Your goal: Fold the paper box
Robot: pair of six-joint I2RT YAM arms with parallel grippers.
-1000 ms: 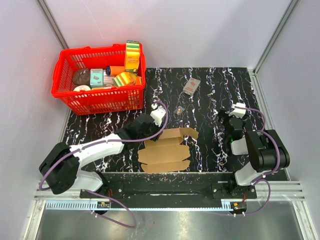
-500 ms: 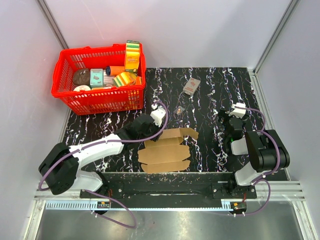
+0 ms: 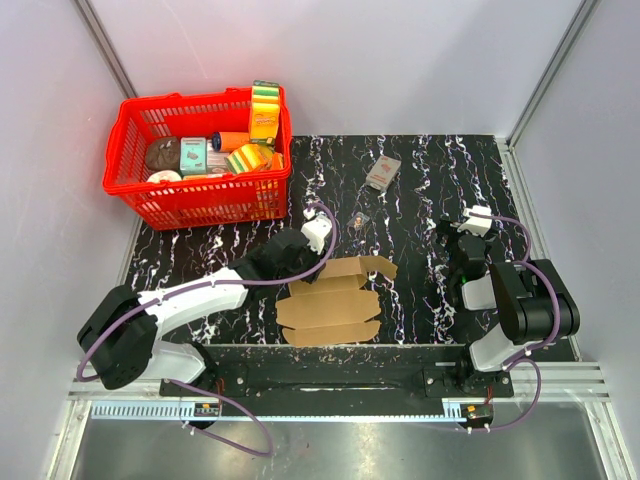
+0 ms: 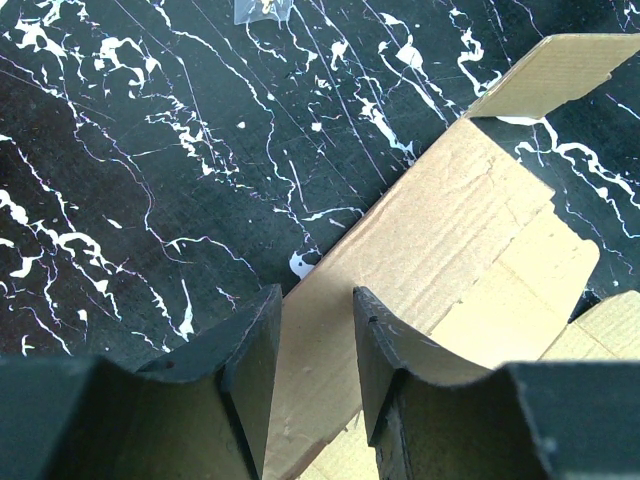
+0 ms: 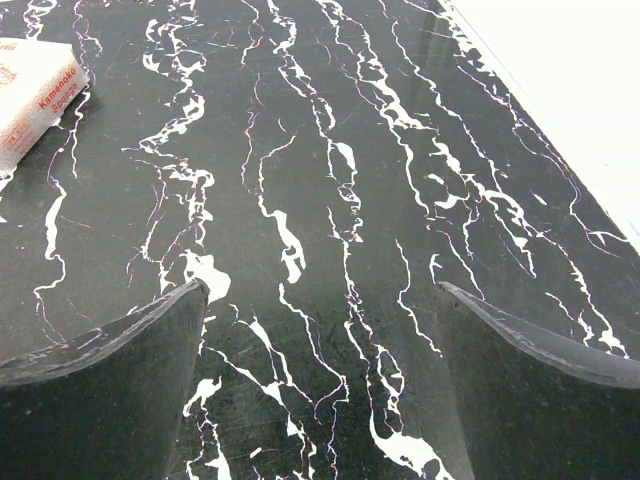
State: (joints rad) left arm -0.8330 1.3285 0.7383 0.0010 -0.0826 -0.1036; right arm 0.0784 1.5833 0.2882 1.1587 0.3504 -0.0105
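- paper box [image 3: 330, 305]: plain brown cardboard, lying at 6 o'clock on the tabletop [image 3: 420, 200], close to the near edge and between the two arms. It is mostly flat and not yet formed.
- one flap [image 3: 378, 266] at the box's 1 o'clock corner stands partly raised; the other panels lie low.
- left hand [image 4: 316, 300]: half released, with the jaws apart and astride the box's 10 o'clock edge, one finger over the bare tabletop and one over the cardboard. No clamping is visible.
- right hand [image 5: 320, 290]: fully released and holding nothing, over bare tabletop at 3 o'clock, well apart from the box.
- handling, as judged: the paper box looks light and thin. It should be stiff across each panel and give readily along the creases, and a hard pinch would dent it.
- it would likely slide on the smooth tabletop if pushed from one side only.
- grip, as judged: take a panel by its free edge, mid-length. Keep clear of the notches and lift about the crease, while the other hand pins the base panel.
- elsewhere: a red basket [image 3: 200, 200] at 10 o'clock and a small printed packet [image 3: 382, 172] at 1 o'clock, both apart from the box.
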